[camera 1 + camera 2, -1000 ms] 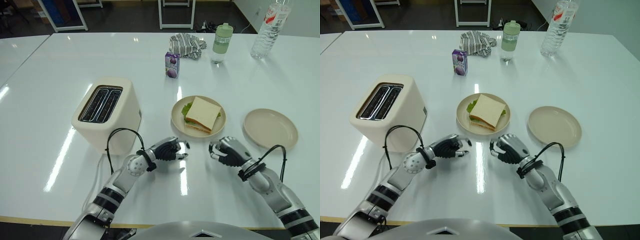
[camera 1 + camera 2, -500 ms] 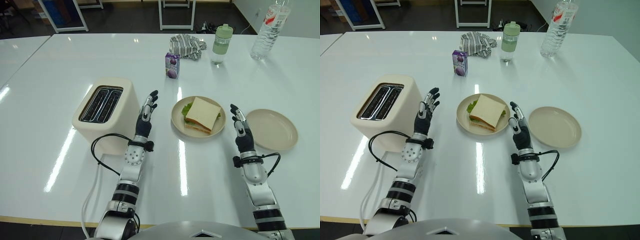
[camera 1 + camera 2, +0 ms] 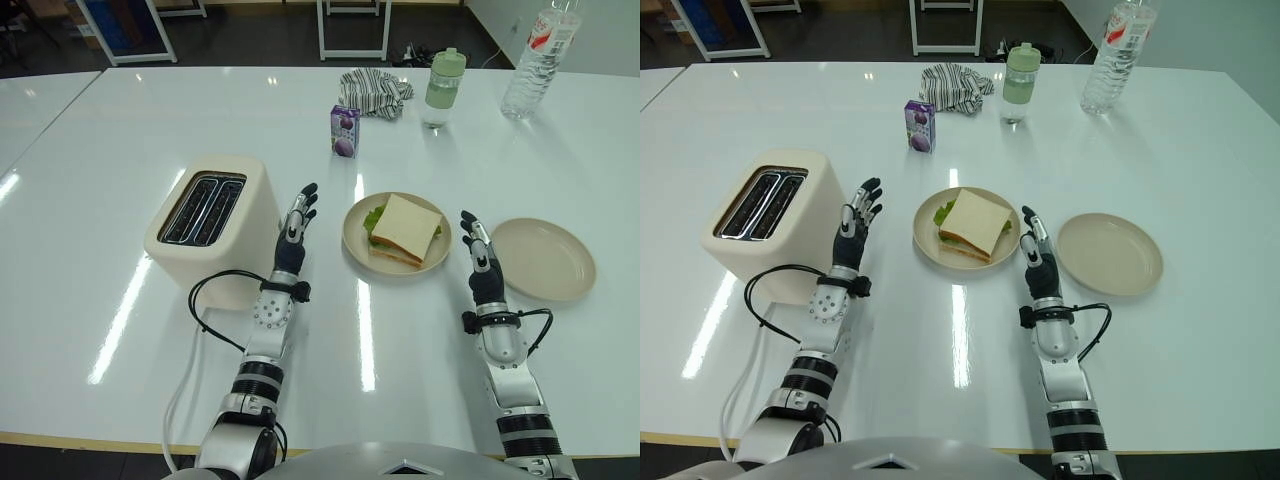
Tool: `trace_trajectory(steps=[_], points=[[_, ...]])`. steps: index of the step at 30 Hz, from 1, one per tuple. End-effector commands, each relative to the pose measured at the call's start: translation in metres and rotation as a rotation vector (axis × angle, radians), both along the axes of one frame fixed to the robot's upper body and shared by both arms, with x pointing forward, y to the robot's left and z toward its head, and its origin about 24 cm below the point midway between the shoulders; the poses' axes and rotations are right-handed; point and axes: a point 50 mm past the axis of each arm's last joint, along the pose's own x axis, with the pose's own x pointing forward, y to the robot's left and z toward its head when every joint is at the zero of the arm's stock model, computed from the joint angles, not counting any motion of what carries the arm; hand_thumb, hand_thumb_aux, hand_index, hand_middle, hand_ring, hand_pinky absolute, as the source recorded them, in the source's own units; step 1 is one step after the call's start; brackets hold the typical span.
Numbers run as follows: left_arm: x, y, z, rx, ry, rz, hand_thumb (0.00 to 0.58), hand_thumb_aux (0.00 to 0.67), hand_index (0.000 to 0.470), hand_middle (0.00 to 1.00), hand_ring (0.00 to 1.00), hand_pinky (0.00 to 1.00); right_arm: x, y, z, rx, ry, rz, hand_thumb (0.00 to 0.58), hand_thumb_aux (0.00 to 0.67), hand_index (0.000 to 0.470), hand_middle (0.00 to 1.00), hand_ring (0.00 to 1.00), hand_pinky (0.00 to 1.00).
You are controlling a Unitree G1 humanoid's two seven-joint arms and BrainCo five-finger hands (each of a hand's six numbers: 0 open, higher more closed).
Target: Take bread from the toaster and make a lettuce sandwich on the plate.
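Note:
A cream toaster (image 3: 212, 227) stands at the left with both slots dark. On the round beige plate (image 3: 352, 238) in the middle lies a sandwich (image 3: 405, 228): white bread on top, green lettuce showing at its left edge. My left hand (image 3: 293, 232) is raised between the toaster and the plate, fingers straight and holding nothing. To the right of the plate, my right hand (image 3: 480, 262) points up the same way, open and clear of the sandwich.
A second beige plate (image 3: 542, 257) lies at the right with nothing on it. At the back stand a purple drink carton (image 3: 344, 131), a striped cloth (image 3: 374, 91), a green-lidded cup (image 3: 443, 87) and a water bottle (image 3: 535, 57). The toaster's white cord (image 3: 210, 310) runs beside my left arm.
Both hands went from curled fists low on the table to straight, open fingers raised either side of the sandwich plate. In the last half second they barely shifted.

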Motion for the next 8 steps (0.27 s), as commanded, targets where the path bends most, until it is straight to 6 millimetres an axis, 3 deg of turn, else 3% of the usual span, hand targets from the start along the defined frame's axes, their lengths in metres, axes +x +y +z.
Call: trace_trajectory(steps=[1, 8], points=[[0.0010, 0.0042, 0.0007, 0.007, -0.001, 0.006, 0.000, 0.000, 0.000, 0.00, 0.00, 0.00, 0.0029, 0.0005, 0.0010, 0.033, -0.004, -0.010, 0.000, 0.000, 0.000, 0.00, 0.00, 0.00], [0.0008, 0.0028, 0.0021, 0.006, -0.010, 0.006, 0.000, 0.000, 0.000, 0.00, 0.00, 0.00, 0.0027, -0.0015, 0.0031, 0.065, -0.014, -0.028, 0.000, 0.000, 0.000, 0.00, 0.00, 0.00]])
